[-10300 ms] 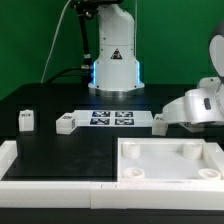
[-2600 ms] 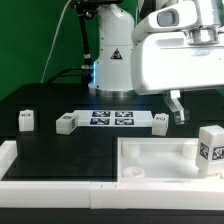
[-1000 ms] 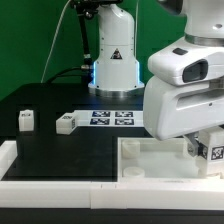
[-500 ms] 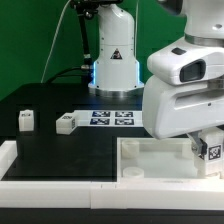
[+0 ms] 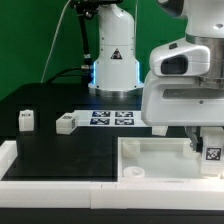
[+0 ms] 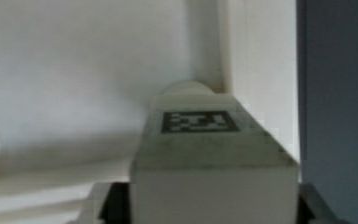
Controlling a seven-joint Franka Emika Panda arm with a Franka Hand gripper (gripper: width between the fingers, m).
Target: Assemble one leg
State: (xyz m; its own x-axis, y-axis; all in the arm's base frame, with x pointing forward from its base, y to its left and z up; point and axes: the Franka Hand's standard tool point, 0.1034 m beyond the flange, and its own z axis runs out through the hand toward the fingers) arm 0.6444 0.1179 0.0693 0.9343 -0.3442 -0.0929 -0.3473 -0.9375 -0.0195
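Note:
My gripper (image 5: 209, 150) is shut on a leg (image 5: 211, 154), a small white block with a black-and-white tag. It holds the leg over the right part of the large white tray (image 5: 150, 158), near a corner socket. In the wrist view the leg (image 6: 208, 150) fills the middle between the two dark fingers (image 6: 112, 204), tag facing the camera, with the white tray floor behind. Two more legs stand on the black table at the exterior view's left: one (image 5: 26, 120) far left, one (image 5: 66, 123) beside the marker board.
The marker board (image 5: 110, 118) lies at the middle of the table. The robot's base (image 5: 112, 60) stands behind it. A white rail (image 5: 50, 168) runs along the table's front at the exterior view's left. My arm's bulk hides the table behind the tray.
Since 2.6 s ago my gripper came down and closed on the leg standing at the tray's right. In the last second the leg sank slightly and the arm shifted a little.

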